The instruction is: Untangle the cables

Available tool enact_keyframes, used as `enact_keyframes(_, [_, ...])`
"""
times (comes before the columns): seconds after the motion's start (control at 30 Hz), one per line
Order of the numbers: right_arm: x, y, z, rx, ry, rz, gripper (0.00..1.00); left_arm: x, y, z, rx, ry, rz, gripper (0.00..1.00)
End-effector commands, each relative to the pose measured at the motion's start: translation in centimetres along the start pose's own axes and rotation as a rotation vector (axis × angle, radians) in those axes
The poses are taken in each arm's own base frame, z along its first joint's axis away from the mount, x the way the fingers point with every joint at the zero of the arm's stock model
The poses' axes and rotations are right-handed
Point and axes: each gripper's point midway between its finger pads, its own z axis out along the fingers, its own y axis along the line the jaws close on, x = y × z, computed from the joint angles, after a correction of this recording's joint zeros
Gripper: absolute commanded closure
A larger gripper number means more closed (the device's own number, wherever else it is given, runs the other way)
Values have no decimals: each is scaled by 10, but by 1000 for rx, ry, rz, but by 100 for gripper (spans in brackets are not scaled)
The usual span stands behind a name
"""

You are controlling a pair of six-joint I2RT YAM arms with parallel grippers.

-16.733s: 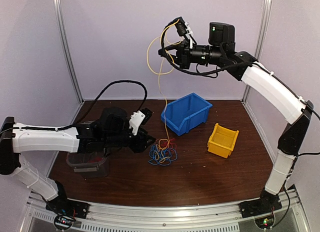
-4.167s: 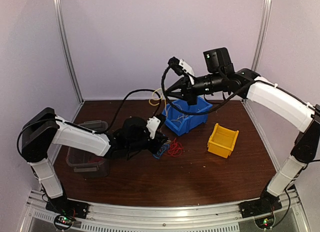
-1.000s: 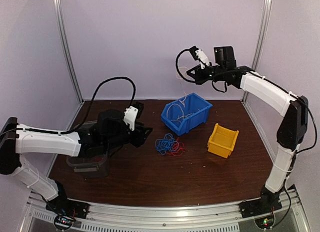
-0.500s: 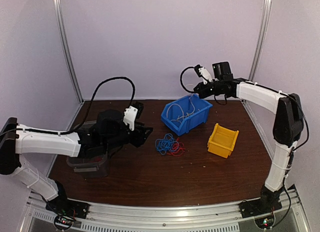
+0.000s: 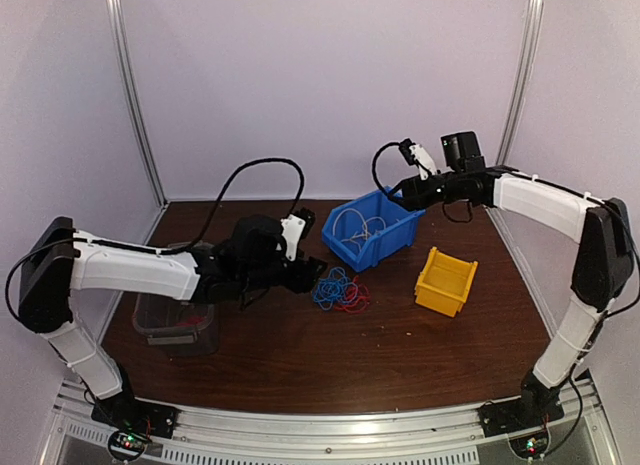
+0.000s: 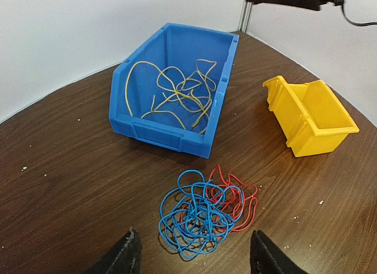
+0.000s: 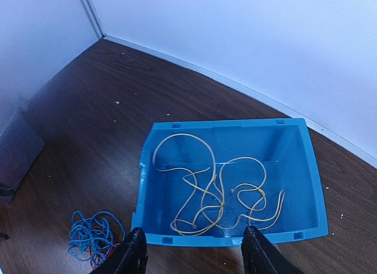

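L gripper (image 6: pixel 194 259): jaws wide apart, nothing btwn them. It hovers low just short of the blue-red tangle (image 6: pixel 203 212), which lies on the table (image 6: pixel 70 185) just in front of the blue bin (image 6: pixel 171 135). It looks lined up to come down on the knot but isn't touching it. In the L wrist view the blue loops make up most of the heap and the red ones poke out on the right. The two interlace in the middle, so prob. one colour needs pinning while the other is drawn off. R gripper (image 7: pixel 194 253) is also spread open & empty, held above the blue bin w/ its cam looking down into it. The yellow wire (image 7: pixel 215 191) lies in loose curls on the bin floor, well apart from the tangle, which reads as one colour sorted into its own box. The yellow bin (image 6: pixel 312 118) stands to the right and looks empty in the top view, likely meant for the next colour. My guess is approx a third done, w/ red & blue left to separate.
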Motion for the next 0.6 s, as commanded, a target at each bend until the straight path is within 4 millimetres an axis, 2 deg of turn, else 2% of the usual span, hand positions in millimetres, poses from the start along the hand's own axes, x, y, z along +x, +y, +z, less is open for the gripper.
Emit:
enact_keyframes(0.0, [-5, 56, -49, -234, -91, -106, 44, 3, -9, 34, 21, 83, -2, 35])
enact_keyframes(0.07, [5, 76, -66, -303, -134, -174, 44, 5, -9, 50, 30, 111, -13, 34])
enact_keyframes(0.13, [16, 88, -81, -342, -167, -239, 44, 8, -8, 64, 38, 137, -22, 33])
enact_keyframes(0.27, [34, 90, -88, -340, -172, -271, 44, 13, -4, 88, 46, 188, -45, 23])
enact_keyframes(0.33, [38, 91, -89, -337, -188, -283, 43, 26, -3, 98, 53, 248, -56, 22])
enact_keyframes(0.4, [39, 93, -90, -352, -194, -279, 43, 35, -1, 107, 60, 289, -72, 23])
enact_keyframes(0.57, [54, 93, -86, -354, -182, -283, 44, 56, -17, 118, 163, 365, -89, 36])
